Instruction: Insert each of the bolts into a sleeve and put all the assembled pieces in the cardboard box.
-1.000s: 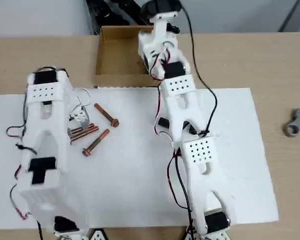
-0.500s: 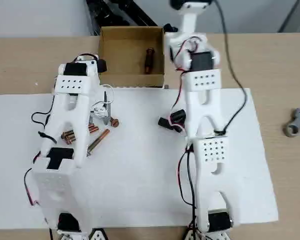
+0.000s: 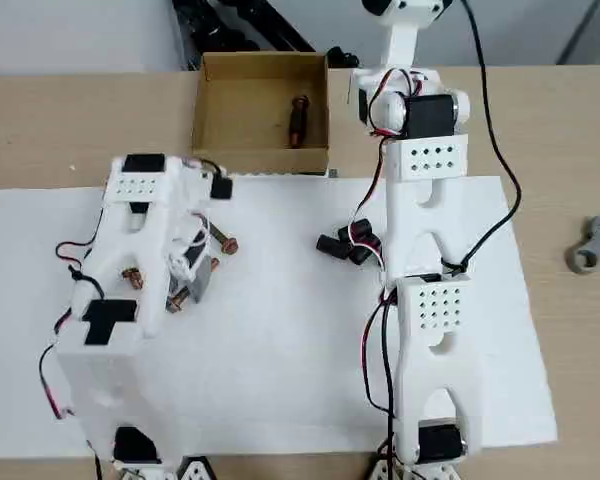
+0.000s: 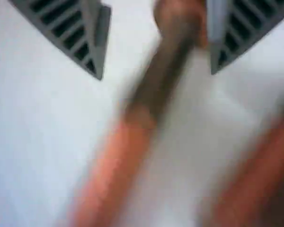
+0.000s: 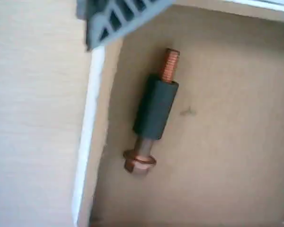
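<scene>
The cardboard box (image 3: 260,70) stands at the table's far edge with one assembled bolt and black sleeve (image 3: 299,118) lying in it, also seen as the sleeved bolt (image 5: 154,116) in the right wrist view. My right gripper (image 5: 118,21) hangs just above the box's right wall, apart from that piece. Several bare copper bolts (image 3: 220,238) lie on the white sheet at the left. My left gripper (image 3: 190,258) is low over them, open, with one bolt (image 4: 170,61) between its fingers (image 4: 80,33). Loose black sleeves (image 3: 342,246) lie mid-sheet.
A white paper sheet (image 3: 280,380) covers the table's middle and near side. A grey plastic part (image 3: 590,245) lies on the bare wood at the far right. The right arm (image 3: 425,160) stretches from the near edge toward the box.
The left arm has come nearer and lower over the bolts. The right arm has shifted right off the box, leaving the sleeved bolt inside.
</scene>
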